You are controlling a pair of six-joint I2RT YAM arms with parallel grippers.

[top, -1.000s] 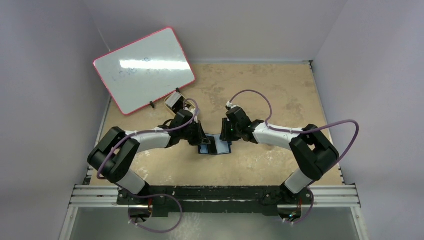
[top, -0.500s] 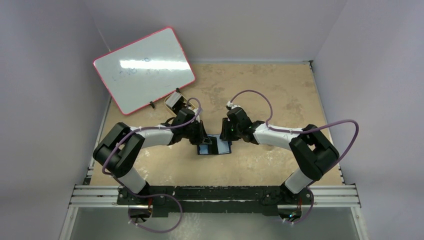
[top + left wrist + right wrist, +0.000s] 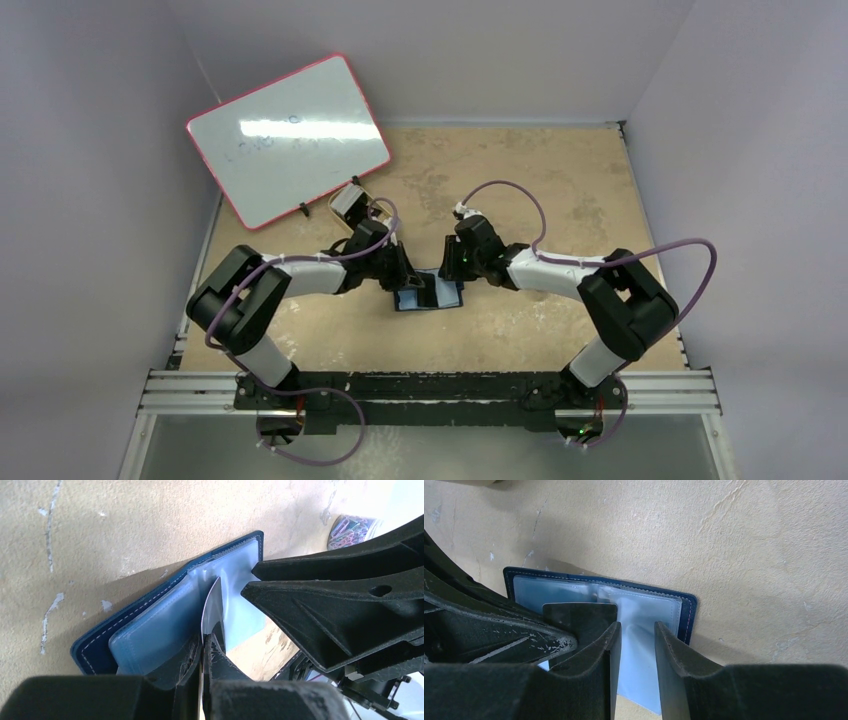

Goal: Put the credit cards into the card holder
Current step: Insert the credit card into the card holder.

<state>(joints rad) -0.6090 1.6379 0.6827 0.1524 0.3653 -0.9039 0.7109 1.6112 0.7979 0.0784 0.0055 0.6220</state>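
Note:
The card holder [image 3: 428, 297] lies open on the tan table between both arms, navy outside [image 3: 95, 645] with light blue glossy pockets [image 3: 644, 605]. My left gripper [image 3: 412, 283] is shut on a thin credit card [image 3: 212, 605], seen edge-on in the left wrist view, its tip at the fold between the pockets. In the right wrist view the same card [image 3: 579, 615] is a dark rectangle over the left pocket. My right gripper [image 3: 636, 630] hangs over the right pocket, jaws apart, with only blue plastic showing between them. Other cards lie in the gold tin.
A pink-framed whiteboard [image 3: 288, 138] leans at the back left. A gold tin [image 3: 350, 205] stands just behind the left arm, and coloured paper clips [image 3: 350, 530] show past the right gripper's fingers. Pale walls enclose the table.
The left arm's elbow has shifted slightly up and right. Both grippers stay at the card holder, the left one still shut on the card.

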